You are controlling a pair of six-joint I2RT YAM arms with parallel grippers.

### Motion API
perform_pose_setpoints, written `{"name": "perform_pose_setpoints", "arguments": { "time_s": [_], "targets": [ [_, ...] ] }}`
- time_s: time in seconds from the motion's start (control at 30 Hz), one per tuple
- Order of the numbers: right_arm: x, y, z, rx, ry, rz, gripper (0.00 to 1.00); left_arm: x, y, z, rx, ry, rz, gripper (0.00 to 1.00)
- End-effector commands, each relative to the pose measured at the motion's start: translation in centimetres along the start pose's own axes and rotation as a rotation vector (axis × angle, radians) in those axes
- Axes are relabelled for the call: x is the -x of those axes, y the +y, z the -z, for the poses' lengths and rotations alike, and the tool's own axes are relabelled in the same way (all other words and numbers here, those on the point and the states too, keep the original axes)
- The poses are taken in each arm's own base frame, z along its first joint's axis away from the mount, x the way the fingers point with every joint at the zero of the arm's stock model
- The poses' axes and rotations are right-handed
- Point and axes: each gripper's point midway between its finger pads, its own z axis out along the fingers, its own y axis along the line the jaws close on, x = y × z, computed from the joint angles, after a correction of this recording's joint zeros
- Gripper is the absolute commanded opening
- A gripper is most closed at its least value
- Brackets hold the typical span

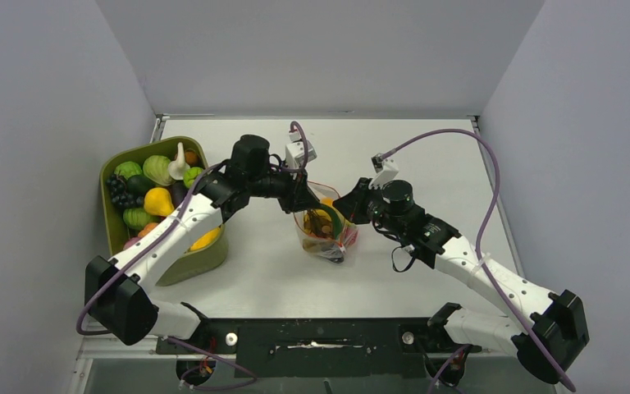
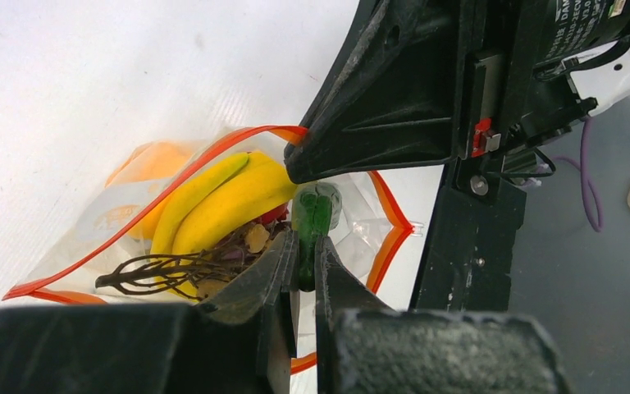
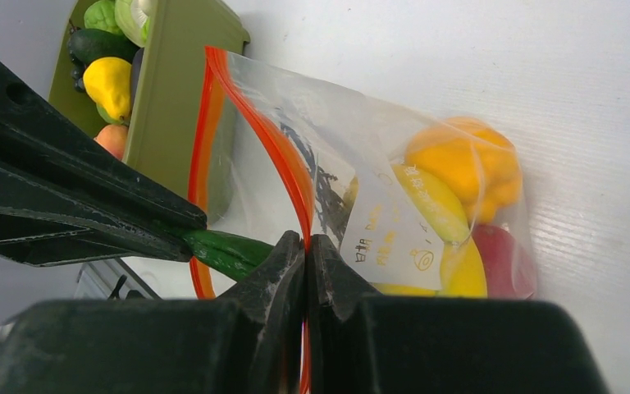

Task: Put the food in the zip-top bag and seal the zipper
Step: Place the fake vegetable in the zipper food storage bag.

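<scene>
Along the bench's (image 1: 279, 279) left edge, the green tray (image 1: 193, 261) holds plenty of food (image 1: 152, 185), so filling looks only partway done. Mid-bench, the clear bag (image 1: 324, 234) gapes open with bananas (image 2: 221, 201) and other pieces inside. The right gripper (image 3: 305, 242) pinches its red zipper (image 3: 250, 123). The left gripper (image 2: 306, 246) clamps a green vegetable (image 2: 316, 209) at the mouth. Sealing remains.

The left arm (image 1: 172, 238) and right arm (image 1: 476, 267) wear white shells between bulky black joints, each trailed by a purple cable (image 1: 495, 185). The left claw (image 2: 306, 242) and right claw (image 3: 305, 240) have matte black wedge fingers (image 3: 275, 275). Silver screws (image 1: 231, 338) dot the black base plate (image 1: 361, 332).
</scene>
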Motion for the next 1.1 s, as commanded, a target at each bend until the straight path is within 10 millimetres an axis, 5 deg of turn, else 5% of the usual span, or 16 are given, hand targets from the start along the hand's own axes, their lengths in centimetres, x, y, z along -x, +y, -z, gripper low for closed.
{"name": "perform_pose_setpoints", "arguments": {
  "time_s": [0.0, 0.3, 0.4, 0.5, 0.83, 1.07],
  "targets": [
    [3.7, 3.3, 1.2, 0.106, -0.12, -0.008, 0.0, 1.5, -0.7, -0.2, -0.046, -0.065, -0.105, 0.04],
    [3.5, 3.4, 1.0, 0.1, -0.11, -0.011, 0.0, 1.8, 0.9, 0.1, 0.057, -0.104, -0.128, 0.24],
    [3.8, 3.5, 1.1, 0.098, -0.116, -0.019, 0.0, 2.0, 0.1, 0.2, 0.013, -0.11, -0.148, 0.0],
    [3.9, 3.7, 1.1, 0.105, -0.12, -0.022, 0.0, 2.1, 0.2, 0.1, 0.016, -0.104, -0.144, 0.0],
    [3.5, 3.4, 1.0, 0.088, -0.112, -0.026, 0.0, 5.2, 2.6, 4.0, 0.312, -0.275, -0.123, 0.45],
    [3.4, 3.4, 1.0, 0.095, -0.111, -0.025, 0.0, 5.0, 5.0, 7.3, 0.544, -0.281, -0.041, 0.61]
  ]
}}
